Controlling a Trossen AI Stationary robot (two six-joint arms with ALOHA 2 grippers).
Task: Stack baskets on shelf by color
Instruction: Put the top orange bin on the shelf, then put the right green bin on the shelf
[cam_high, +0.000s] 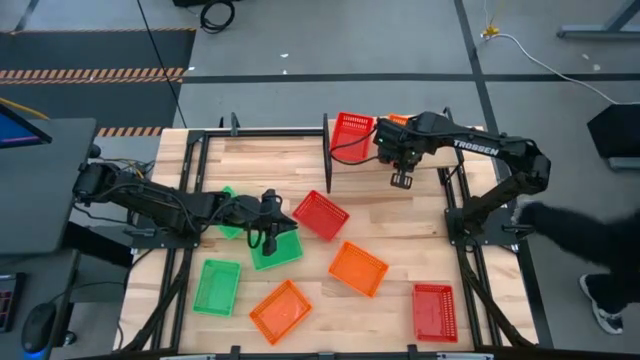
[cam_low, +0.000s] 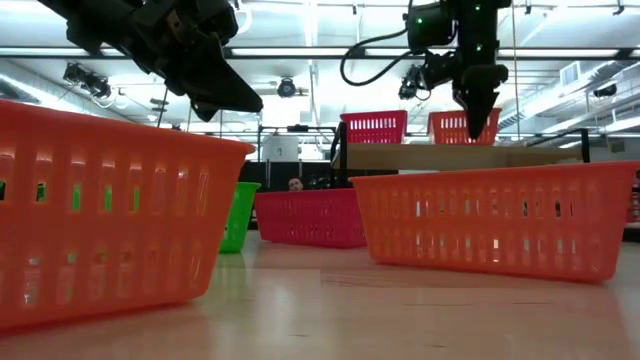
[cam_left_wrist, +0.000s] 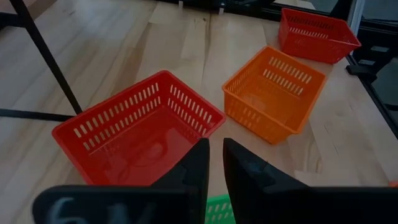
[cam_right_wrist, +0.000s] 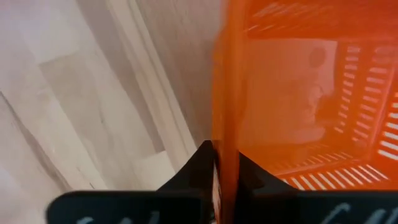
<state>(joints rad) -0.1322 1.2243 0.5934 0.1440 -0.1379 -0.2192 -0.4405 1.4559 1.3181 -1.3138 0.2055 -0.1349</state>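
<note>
Right gripper (cam_right_wrist: 225, 163): pinching orange basket (cam_right_wrist: 298, 87) wall, wrist view only. Left gripper (cam_left_wrist: 214, 163): jaws narrowly parted above green basket (cam_high: 274, 246), hold undeterminable.

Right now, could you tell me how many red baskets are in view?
3. One red basket stands on the shelf, one lies mid-table just ahead of the left end effector, and one sits near the table's front right corner. None seems hidden.

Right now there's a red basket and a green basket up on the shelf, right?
Not quite. The red basket is on the shelf, but the one beside it is an orange basket, not green, as the low view shows.
</note>
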